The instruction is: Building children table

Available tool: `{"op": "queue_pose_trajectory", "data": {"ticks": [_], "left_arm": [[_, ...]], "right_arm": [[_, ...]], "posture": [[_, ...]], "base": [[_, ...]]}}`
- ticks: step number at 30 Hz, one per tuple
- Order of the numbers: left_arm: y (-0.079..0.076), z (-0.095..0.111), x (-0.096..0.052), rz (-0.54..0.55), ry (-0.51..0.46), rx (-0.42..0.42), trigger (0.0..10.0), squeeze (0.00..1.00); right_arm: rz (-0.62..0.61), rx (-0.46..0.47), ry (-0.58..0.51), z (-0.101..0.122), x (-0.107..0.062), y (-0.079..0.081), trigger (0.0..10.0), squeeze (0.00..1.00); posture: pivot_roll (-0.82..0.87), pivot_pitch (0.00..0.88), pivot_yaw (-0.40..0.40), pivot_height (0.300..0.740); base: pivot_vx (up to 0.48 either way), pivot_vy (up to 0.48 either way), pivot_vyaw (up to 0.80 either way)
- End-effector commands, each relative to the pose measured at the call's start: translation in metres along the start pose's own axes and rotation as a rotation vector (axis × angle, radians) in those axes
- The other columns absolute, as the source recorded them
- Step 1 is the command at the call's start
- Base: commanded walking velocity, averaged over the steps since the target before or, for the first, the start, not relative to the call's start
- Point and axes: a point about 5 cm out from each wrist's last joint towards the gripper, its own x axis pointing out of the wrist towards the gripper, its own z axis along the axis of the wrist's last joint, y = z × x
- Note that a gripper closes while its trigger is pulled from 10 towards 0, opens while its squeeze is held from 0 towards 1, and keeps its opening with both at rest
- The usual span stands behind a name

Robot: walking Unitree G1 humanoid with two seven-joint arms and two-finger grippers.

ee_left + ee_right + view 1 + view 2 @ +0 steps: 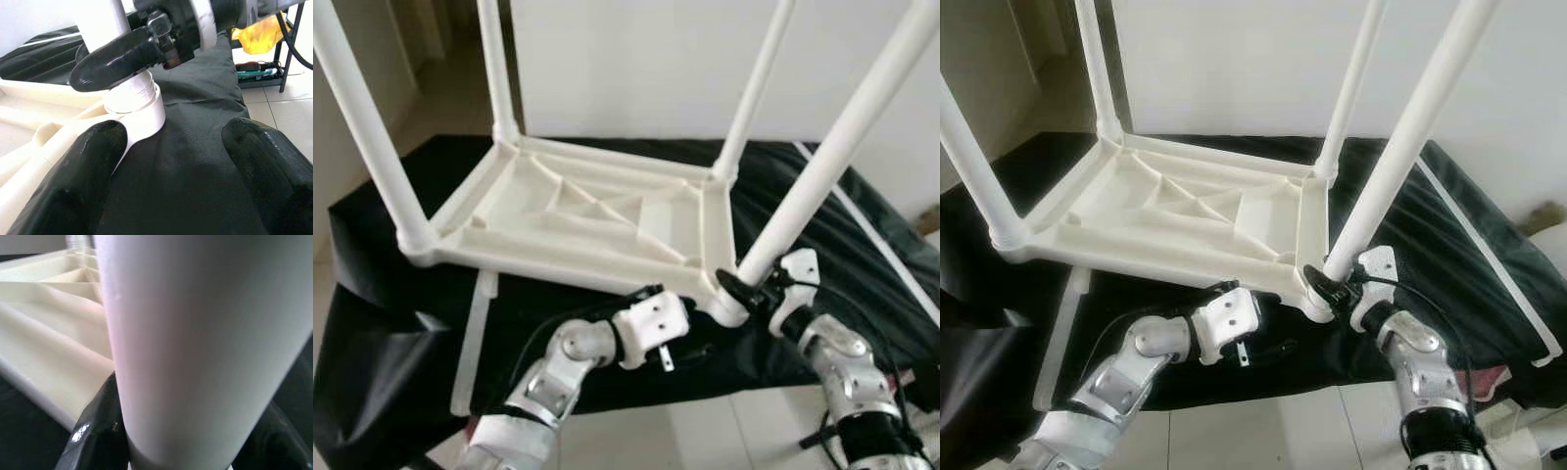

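The white plastic table (578, 211) lies upside down on a black cloth (391, 294), with all its legs pointing up. My right gripper (749, 289) is shut on the near right leg (832, 157) just above its corner socket (139, 107). In the right wrist view the leg (195, 347) sits between the two black fingers (98, 431). My left gripper (171, 147) is open, low beside the same corner. One of its fingers (83, 171) lies against the socket's edge and the other is apart over the cloth.
A loose white slat (475, 338) lies on the cloth at the near left, and a thin white strip (871, 230) runs along the right side. Tiled floor (705, 431) lies below the cloth's front edge. A yellow bag (259, 34) hangs on a rack beyond.
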Motion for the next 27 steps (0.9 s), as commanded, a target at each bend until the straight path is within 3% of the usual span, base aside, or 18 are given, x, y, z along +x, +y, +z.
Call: {"op": "queue_pose_trajectory", "data": {"ticks": [1, 2, 3, 4, 9, 13, 18, 22, 23, 24, 25, 27], "left_arm": [[0.007, -0.002, 0.000, 0.114, 0.014, 0.008, 10.0, 0.00], [0.007, -0.002, 0.000, 0.115, 0.014, 0.007, 10.0, 0.00], [0.007, -0.002, -0.001, 0.117, 0.014, 0.006, 10.0, 0.00], [0.007, -0.002, -0.001, 0.117, 0.014, 0.006, 10.0, 0.00], [0.006, -0.002, -0.001, 0.114, 0.012, 0.001, 10.0, 0.00], [0.004, -0.002, -0.002, 0.113, 0.011, -0.001, 10.0, 0.00], [0.003, -0.002, -0.002, 0.114, 0.010, -0.005, 10.0, 0.00], [0.004, -0.002, -0.002, 0.115, 0.009, -0.006, 10.0, 0.00], [0.004, -0.002, -0.002, 0.114, 0.009, -0.004, 10.0, 0.00], [0.004, -0.002, -0.002, 0.114, 0.009, -0.004, 10.0, 0.00], [0.005, -0.002, -0.001, 0.113, 0.009, -0.003, 10.0, 0.00], [0.006, -0.001, -0.001, 0.112, 0.007, -0.002, 10.0, 0.00]], "right_arm": [[-0.125, 0.000, 0.070, -0.011, -0.005, -0.006, 10.0, 0.00], [-0.148, 0.002, 0.063, -0.010, -0.004, -0.005, 10.0, 0.00], [-0.256, 0.042, 0.072, -0.012, -0.003, -0.003, 10.0, 0.00], [-0.256, 0.042, 0.072, -0.012, -0.003, -0.003, 10.0, 0.00], [-0.500, 0.136, 0.095, -0.017, -0.002, 0.010, 10.0, 0.00], [-0.607, 0.202, 0.090, -0.018, 0.000, 0.024, 10.0, 0.00], [-0.649, 0.268, 0.070, -0.015, 0.008, 0.044, 10.0, 0.00], [-0.609, 0.291, 0.047, -0.011, 0.011, 0.049, 10.0, 0.00], [-0.589, 0.303, 0.034, -0.007, 0.010, 0.048, 10.0, 0.36], [-0.589, 0.303, 0.034, -0.007, 0.010, 0.048, 10.0, 0.36], [-0.577, 0.304, 0.017, -0.004, 0.009, 0.046, 10.0, 1.00], [-0.564, 0.297, -0.006, -0.002, 0.008, 0.043, 10.0, 1.00]], "posture": [[0.08, 0.000, -0.059, 0.740], [0.08, 0.000, -0.059, 0.740], [0.08, 0.000, -0.061, 0.740], [0.08, 0.000, -0.061, 0.740], [0.08, 0.000, -0.066, 0.740], [0.09, 0.000, -0.071, 0.740], [0.10, 0.000, -0.074, 0.740], [0.10, 0.000, -0.073, 0.740], [0.09, 0.000, -0.073, 0.740], [0.09, 0.000, -0.073, 0.740], [0.09, 0.000, -0.073, 0.740], [0.09, 0.000, -0.072, 0.740]], "base": [[0.000, 0.000, 0.00], [0.000, 0.000, 0.00], [0.000, 0.000, 0.00], [0.000, 0.000, 0.00], [0.000, 0.000, 0.00], [0.000, 0.000, 0.00], [0.000, 0.000, 0.00], [0.000, 0.000, 0.00], [0.000, 0.000, 0.00], [0.000, 0.000, 0.00], [0.000, 0.000, 0.00], [0.000, 0.000, 0.00]]}}
